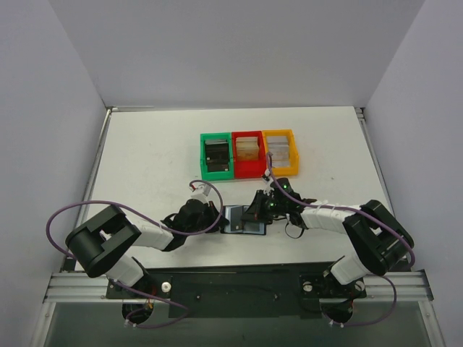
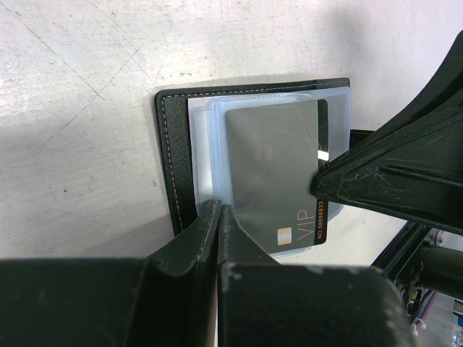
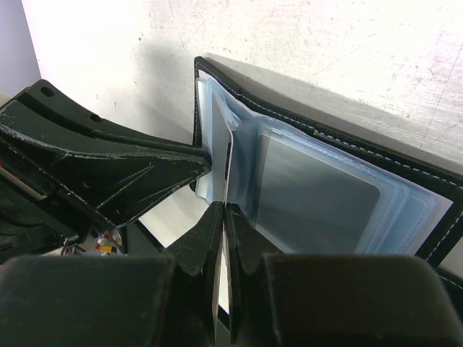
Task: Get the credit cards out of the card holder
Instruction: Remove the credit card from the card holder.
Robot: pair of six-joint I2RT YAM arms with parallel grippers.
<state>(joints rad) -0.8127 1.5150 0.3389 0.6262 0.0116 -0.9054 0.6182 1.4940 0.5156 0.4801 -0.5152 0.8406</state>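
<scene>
Near the chip (image 2: 284, 236), the grey credit card (image 2: 271, 163) reads "VIP".

Left gripper (image 2: 217, 211), right gripper (image 3: 223, 211) hem card holder (image 1: 242, 228); bare table (image 1: 152, 166) before far bins (image 1: 249, 171)

The tabletop (image 1: 159, 159) is white and matte, and it fills the middle of the top view. Plain walls of a pale grey-lilac colour stand on three sides of it: a back wall (image 1: 239, 50), a left wall (image 1: 43, 123) and a right wall (image 1: 427, 101). A thin metal strip (image 1: 94, 170) runs along the left edge of the tabletop, and a second strip (image 1: 372, 148) along the right edge. A black beam lies across the near edge. The light is bright and even, and the shadows are grey. In the wrist views the white surface shows many fine scratches and scuffs.
</scene>
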